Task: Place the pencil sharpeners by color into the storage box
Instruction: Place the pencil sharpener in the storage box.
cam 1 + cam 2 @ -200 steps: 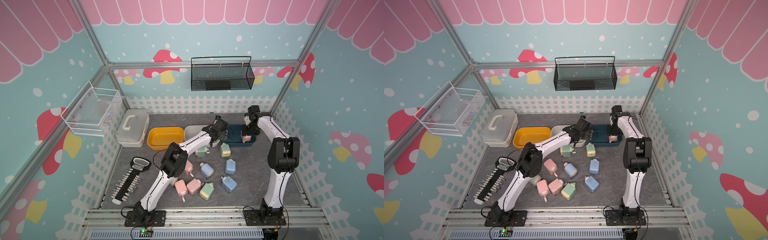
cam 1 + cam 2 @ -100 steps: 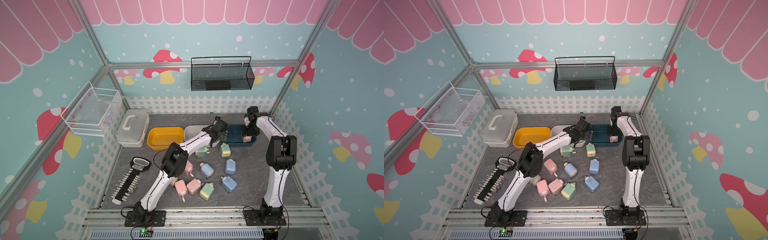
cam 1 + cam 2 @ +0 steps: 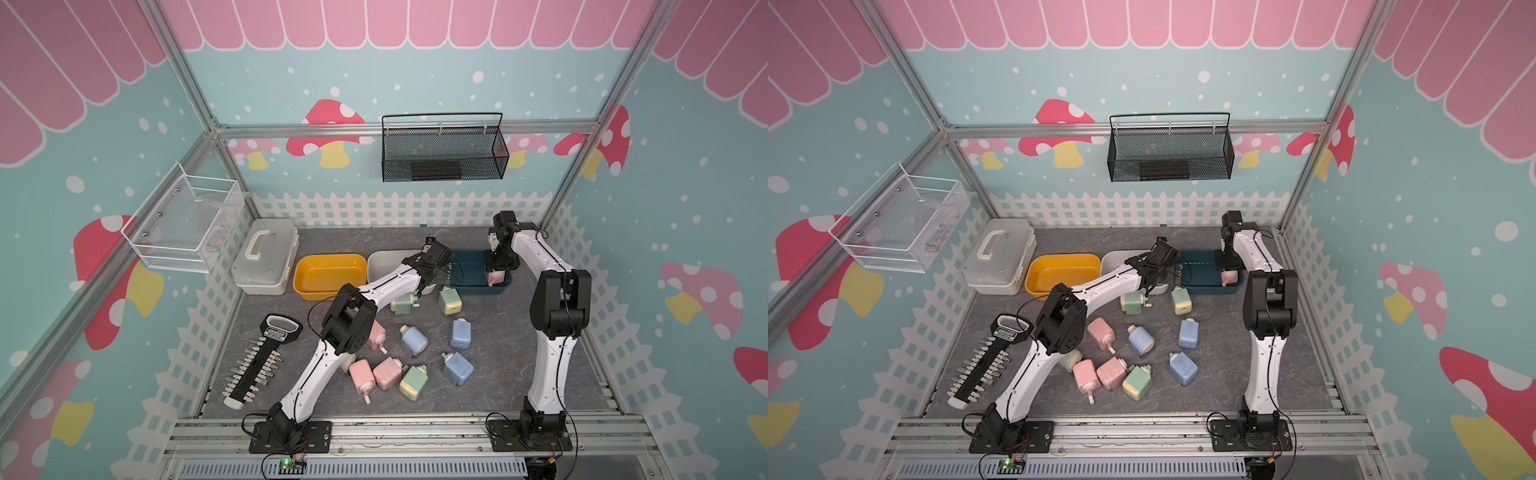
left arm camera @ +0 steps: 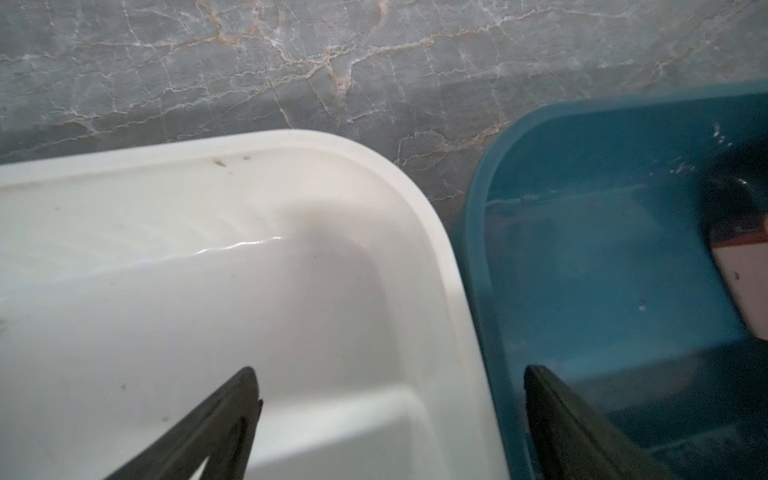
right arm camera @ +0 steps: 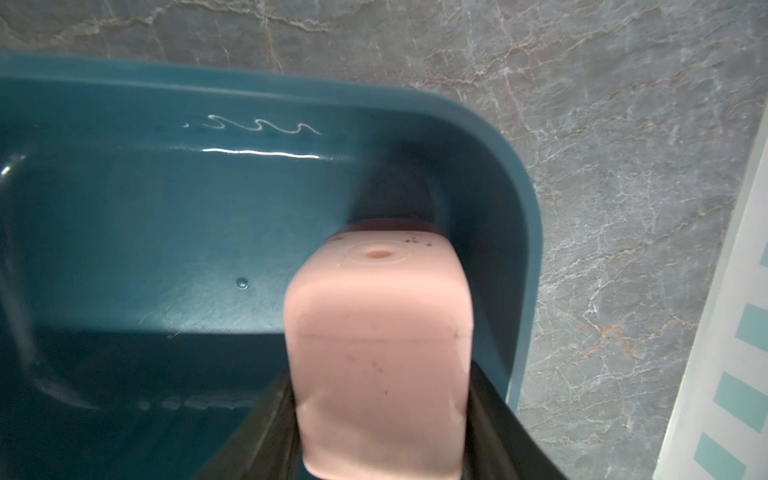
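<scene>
I work over a grey slab (image 3: 519,365), matt and veined like marble, edged by a printed white picket strip (image 3: 395,208) under teal mushroom walls (image 3: 415,75). A black mesh basket (image 3: 442,158) hangs at the back. Three glossy, round-cornered plastic tubs stand in a row: yellow tub (image 3: 328,291), white tub (image 4: 415,199), blue tub (image 5: 515,199). My right gripper (image 5: 380,395) is clamped on a pink sharpener (image 5: 378,332), a smooth boxy block, down inside the blue tub's end; whether it touches the floor I cannot tell. My left gripper (image 4: 388,370) stands wide apart, empty, above the neighbouring rims of the white and blue tubs. The other sharpeners (image 3: 460,333) lie scattered on the slab before the tubs.
</scene>
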{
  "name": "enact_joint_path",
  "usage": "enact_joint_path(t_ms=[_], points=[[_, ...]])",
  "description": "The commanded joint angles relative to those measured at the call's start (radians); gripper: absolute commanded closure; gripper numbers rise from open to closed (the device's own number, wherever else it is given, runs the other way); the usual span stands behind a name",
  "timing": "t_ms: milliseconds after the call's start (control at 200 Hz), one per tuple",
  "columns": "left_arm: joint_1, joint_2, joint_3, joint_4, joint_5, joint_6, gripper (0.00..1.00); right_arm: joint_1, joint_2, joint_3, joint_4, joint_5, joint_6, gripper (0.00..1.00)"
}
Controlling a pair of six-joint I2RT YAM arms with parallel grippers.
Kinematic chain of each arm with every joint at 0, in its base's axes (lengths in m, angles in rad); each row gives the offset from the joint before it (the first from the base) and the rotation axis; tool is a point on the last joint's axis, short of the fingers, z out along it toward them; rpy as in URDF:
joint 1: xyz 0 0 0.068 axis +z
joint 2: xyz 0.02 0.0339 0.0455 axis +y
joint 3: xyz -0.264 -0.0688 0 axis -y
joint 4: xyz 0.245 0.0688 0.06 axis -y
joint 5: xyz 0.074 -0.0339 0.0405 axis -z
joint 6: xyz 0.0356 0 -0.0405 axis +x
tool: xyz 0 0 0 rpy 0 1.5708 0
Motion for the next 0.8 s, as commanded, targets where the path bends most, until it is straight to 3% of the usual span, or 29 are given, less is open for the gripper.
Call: enact_joint_path(t_ms=[0, 495, 795], points=[[0.008, -0.001, -0.019, -0.030, 0.008, -0.003, 0.01, -0.007, 0.027, 0.030, -0.031, 0.012, -0.013, 0.53], [0.008, -0.012, 0.017, -0.029, 0.079, -0.071, 0.01, -0.007, -0.002, 0.019, -0.042, 0.036, -0.007, 0.32], [0.007, -0.024, 0.027, -0.028, 0.114, -0.161, 0.01, -0.006, 0.006, 0.030, -0.042, 0.094, -0.014, 0.30]])
